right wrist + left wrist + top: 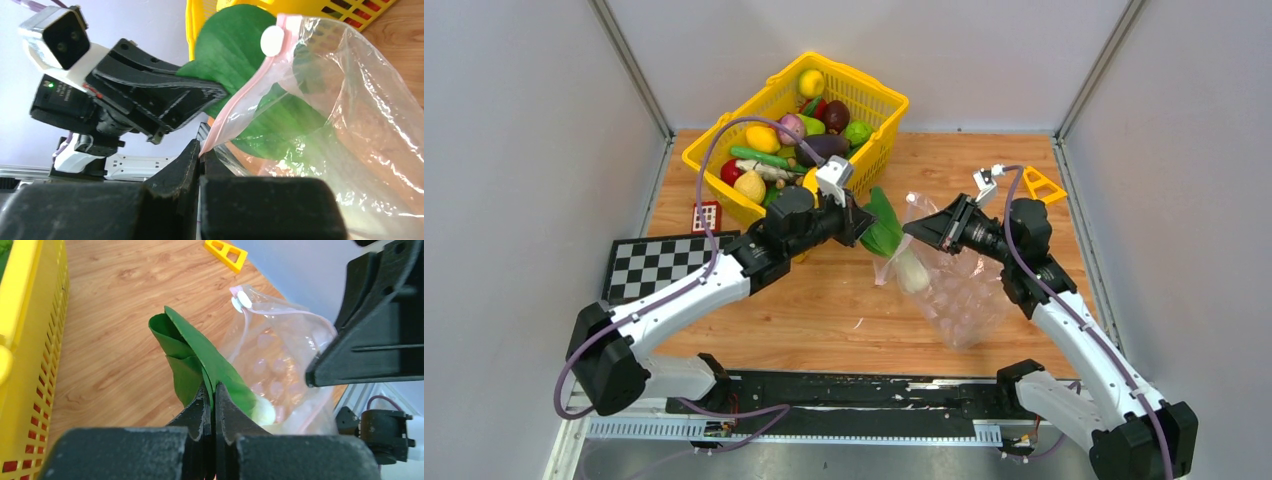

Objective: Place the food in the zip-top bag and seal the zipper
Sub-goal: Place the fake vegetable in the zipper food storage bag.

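left gripper (210, 399) jaws pressed together on a thin flat green leaf of the toy bok choy (885, 226): matte, foam-like leaves and a glossy white bulb end. Bulb end sits inside the zip-top bag (964, 300), leaves poke out of the mouth toward the left arm. right gripper (200, 152) clamped on the zipper (239, 102), a pale pink strip, holding the mouth edge up off the table (824, 315). Round white slider (272, 40) sits on the strip. Bag is clear and crinkly with bubbly dimples low down, its bottom hanging above the wood-grain top. How deep the bulb sits is blurred through the plastic. Rest of the food (824, 148) is piled in the yellow lattice basket (864, 80) at far left: glossy yellow, green, purple and red pieces, several half buried, kinds hard to tell. Black-white checkerboard (659, 262) near the left edge. Small red card (707, 215) with white squares beside the basket, print too small to read. Yellow triangular frame (1044, 187) just beyond the right arm
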You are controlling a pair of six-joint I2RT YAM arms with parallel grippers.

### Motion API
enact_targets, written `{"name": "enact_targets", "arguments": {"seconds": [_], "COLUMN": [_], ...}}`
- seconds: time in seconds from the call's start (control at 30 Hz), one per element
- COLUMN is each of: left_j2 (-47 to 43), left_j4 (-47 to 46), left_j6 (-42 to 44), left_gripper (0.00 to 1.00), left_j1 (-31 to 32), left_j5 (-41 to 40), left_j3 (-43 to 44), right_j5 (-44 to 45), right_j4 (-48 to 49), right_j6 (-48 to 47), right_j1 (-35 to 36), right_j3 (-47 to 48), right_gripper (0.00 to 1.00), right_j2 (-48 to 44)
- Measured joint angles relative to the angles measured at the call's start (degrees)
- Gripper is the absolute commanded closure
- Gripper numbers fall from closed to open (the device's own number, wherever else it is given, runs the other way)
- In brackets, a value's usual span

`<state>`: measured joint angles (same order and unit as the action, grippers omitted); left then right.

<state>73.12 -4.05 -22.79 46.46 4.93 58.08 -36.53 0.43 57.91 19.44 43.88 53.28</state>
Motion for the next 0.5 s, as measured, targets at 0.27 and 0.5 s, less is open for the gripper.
{"name": "enact_targets", "arguments": {"seconds": [0.27, 0.5], "left_j2": [-8.02, -10.14], "left_j4": [-7.54, -20.39], "left_j6": [-4.96, -13.53], "left_gripper": [1.0, 1.0], "left_j1": [0.0, -0.07], "left_j5": [-1.97, -2.36], "left_j3": [-5.18, -11.96], "right_j5": [-0.07, -1.2], "right_j4": [1.42, 10.6], "right_j6": [-3.61, 0.74], "right_j1": [-2.27, -2.75], "right_j3": [-5.97, -10.32], "right_gripper": [1.0, 1.0], "right_j2": [-2.12, -3.06]}}
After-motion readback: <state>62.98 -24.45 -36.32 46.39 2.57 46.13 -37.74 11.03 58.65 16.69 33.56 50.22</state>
